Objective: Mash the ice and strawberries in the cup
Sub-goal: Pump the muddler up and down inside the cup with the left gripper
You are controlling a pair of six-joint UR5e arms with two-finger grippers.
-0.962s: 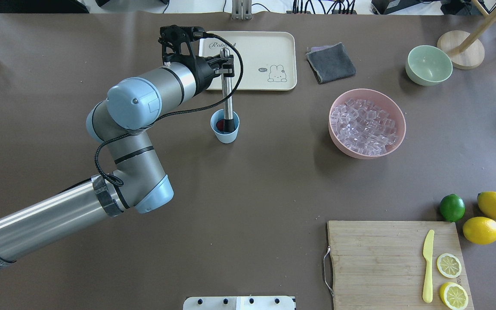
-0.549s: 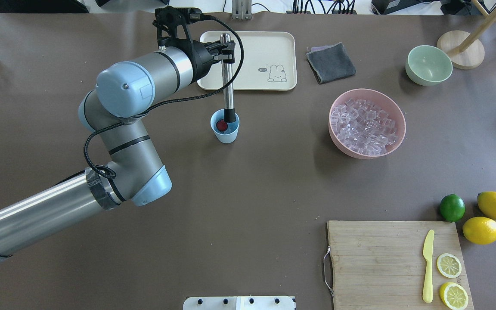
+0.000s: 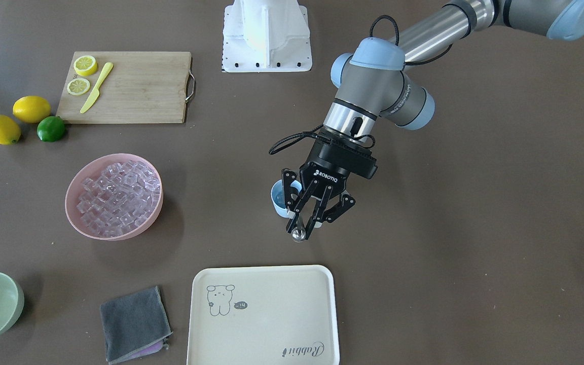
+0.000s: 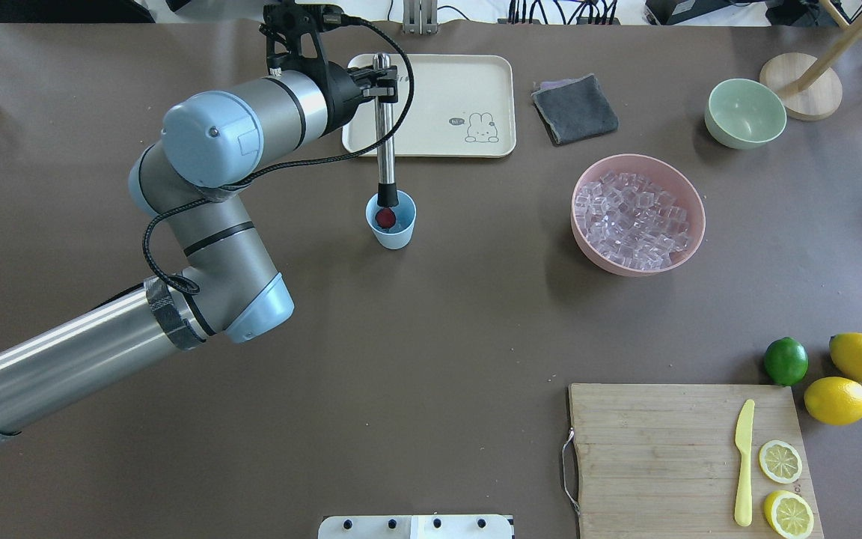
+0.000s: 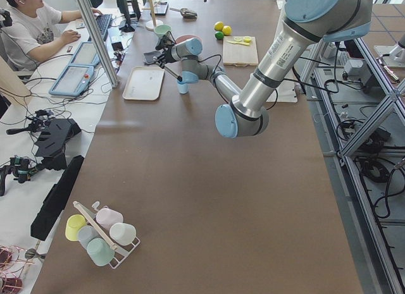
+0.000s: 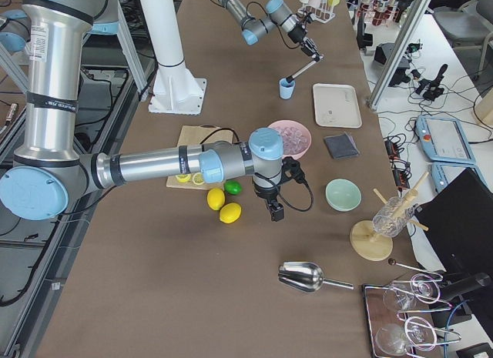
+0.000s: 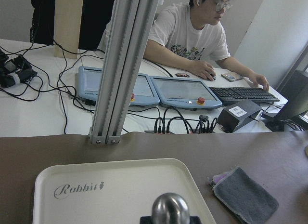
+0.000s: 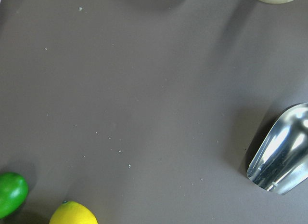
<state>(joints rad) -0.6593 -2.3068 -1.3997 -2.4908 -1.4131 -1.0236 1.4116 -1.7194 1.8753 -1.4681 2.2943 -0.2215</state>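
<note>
The light-blue cup (image 4: 392, 224) stands mid-table, in front of the cream tray. One red strawberry (image 4: 384, 217) lies inside it; I cannot make out ice in the cup. My left gripper (image 4: 382, 78) is shut on a steel muddler (image 4: 384, 135) near its top. The muddler's black tip hangs at the cup's far rim, just above the berry. In the front-facing view the gripper (image 3: 304, 225) hides most of the cup (image 3: 277, 195). Ice (image 4: 634, 218) fills the pink bowl. My right gripper (image 6: 275, 212) shows only in the right side view, and it is open.
The pink bowl (image 4: 689, 195) stands right of the cup, the green bowl (image 4: 745, 114) beyond it. The cream tray (image 4: 461, 90) and a grey cloth (image 4: 575, 109) lie behind the cup. A cutting board (image 4: 655, 457) with knife and lemon halves, a lime (image 4: 786, 361), lemons and a metal scoop (image 8: 281, 151) lie on my right.
My left gripper has risen and drawn back toward the tray. The muddler's tip has come up out of the cup to its far rim, and the strawberry shows fully.
</note>
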